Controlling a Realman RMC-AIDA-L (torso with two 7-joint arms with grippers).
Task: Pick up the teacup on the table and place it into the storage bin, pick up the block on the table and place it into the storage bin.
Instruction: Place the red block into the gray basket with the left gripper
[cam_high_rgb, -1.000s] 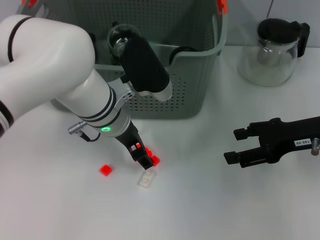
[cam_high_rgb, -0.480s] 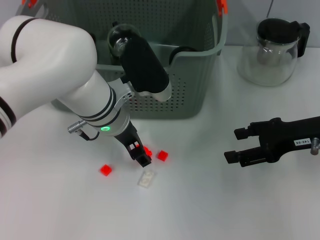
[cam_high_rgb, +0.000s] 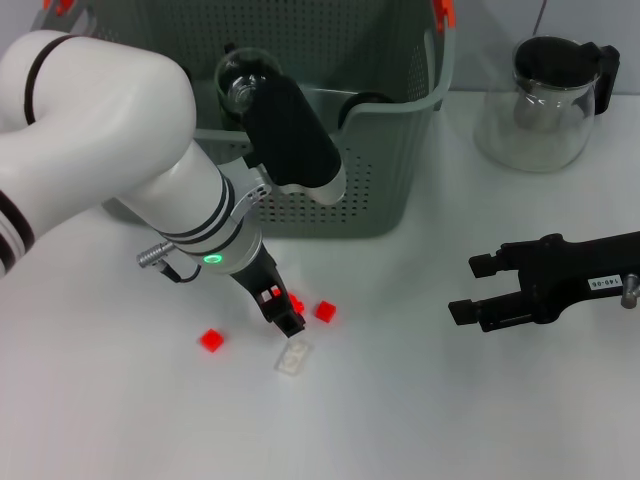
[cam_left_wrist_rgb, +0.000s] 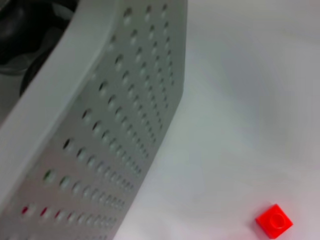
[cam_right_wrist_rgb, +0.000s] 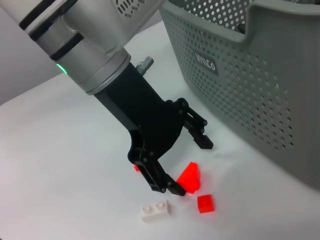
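Fingers of the left gripper (cam_right_wrist_rgb: 190, 167) are spread wide and grasp nothing. A small red plastic block (cam_right_wrist_rgb: 190, 177) lies on the counter (cam_high_rgb: 400, 400) between them, close against one finger (cam_right_wrist_rgb: 161, 181), well apart from the other; actual contact can't be confirmed.

Block looks light, rigid, smooth-sided — likely to skid or pop out if pinched off-centre, so take it across two flat opposite faces, low down. It sits just in front of the large grey perforated plastic storage bin (cam_high_rgb: 380, 170).

A second red block (cam_high_rgb: 324, 311), a third red block (cam_high_rgb: 210, 340) and a white two-stud brick (cam_high_rgb: 292, 358) lie near. Clear glass teacup (cam_high_rgb: 237, 80) appears already inside the bin. Right gripper (cam_high_rgb: 468, 290) hangs idle over the counter to the right — fingers apart, empty. Glass teapot with black lid (cam_high_rgb: 535, 110) stands beyond it.
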